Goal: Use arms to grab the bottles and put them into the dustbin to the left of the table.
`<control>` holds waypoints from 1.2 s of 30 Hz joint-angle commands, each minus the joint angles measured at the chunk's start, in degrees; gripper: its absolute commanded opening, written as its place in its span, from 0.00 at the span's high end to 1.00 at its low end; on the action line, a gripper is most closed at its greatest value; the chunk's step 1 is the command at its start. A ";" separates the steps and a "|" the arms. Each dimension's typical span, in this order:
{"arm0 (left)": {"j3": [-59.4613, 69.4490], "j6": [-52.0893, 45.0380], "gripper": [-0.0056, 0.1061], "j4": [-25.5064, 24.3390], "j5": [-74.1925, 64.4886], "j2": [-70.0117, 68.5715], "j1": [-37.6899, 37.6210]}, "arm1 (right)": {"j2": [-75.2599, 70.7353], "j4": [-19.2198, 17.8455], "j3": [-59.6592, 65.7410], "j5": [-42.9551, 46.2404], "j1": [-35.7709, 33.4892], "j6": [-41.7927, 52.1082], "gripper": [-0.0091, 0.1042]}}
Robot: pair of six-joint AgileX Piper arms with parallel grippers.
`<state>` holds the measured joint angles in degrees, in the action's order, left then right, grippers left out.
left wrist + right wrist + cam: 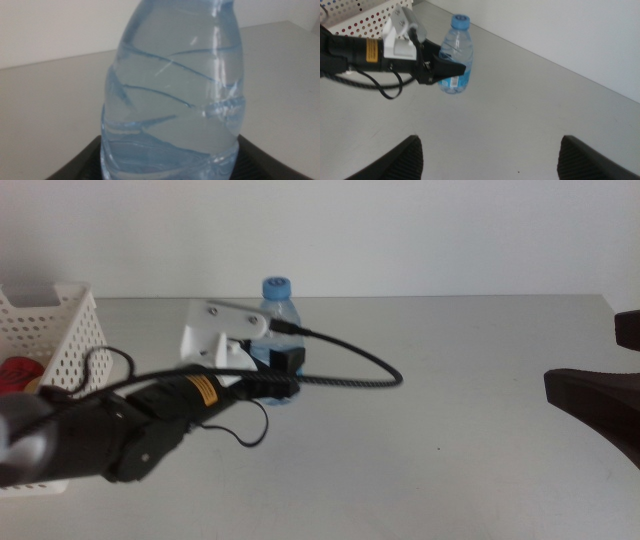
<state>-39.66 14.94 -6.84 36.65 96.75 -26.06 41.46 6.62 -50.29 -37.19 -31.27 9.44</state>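
So the left gripper (pixel 283 372) is right at the water bottle (pixel 279 330), which is upright, left of centre; the jaws sit one on each side of the lower body, and in the left wrist view the bottle (pixel 172 95) fills nearly the whole pic w/ dark jaw tips at both sides of its base. Tbh I can't tell if the pads are actually touching plastic or still a hair off; calling that unknown.

Why low on the body? Prob bc that's the widest, stiffest part, and a side grab keeps the bottle vertical for the carry; thin plastic like that will likely dent if squeezed hard, so a slip is the thing to watch.

The dustbin (pixel 60 330) sits at the table's left edge, near the far left corner, just beside the working arm, so the haul is short; something red (pixel 17 372) is already lying inside it, can't say for sure what.

Right gripper (pixel 490 152) waits over the right side of the table, well apart from the bottle, fingers spread wide and holding nothing; makes sense, it's out of the way and the left arm is the one nearer the bin.
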 commanded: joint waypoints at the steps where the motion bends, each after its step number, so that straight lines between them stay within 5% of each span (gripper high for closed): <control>1: -4.08 0.26 0.96 -0.94 -5.64 -10.38 2.38 | -0.09 -0.12 -1.95 3.70 -0.20 0.61 0.27; 9: -25.43 -2.03 0.96 -5.95 -58.53 -20.26 10.33 | -0.09 -0.12 -1.95 3.70 -0.20 0.61 0.27; 16: -45.95 -15.46 0.96 2.29 -87.90 -17.67 24.25 | -0.09 -0.12 -1.95 3.69 -0.20 0.84 0.27; 25: -56.48 -27.25 0.96 11.18 -104.27 -7.44 41.18 | -0.09 -0.12 -1.95 3.69 -0.20 0.84 0.27; 36: -56.43 -30.74 0.89 13.59 -107.43 5.66 43.89 | -0.09 -0.12 -1.95 3.69 -0.20 0.84 0.27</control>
<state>-93.81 -15.04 5.27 -71.47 104.87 17.68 41.46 6.63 -50.29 -37.19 -31.27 9.57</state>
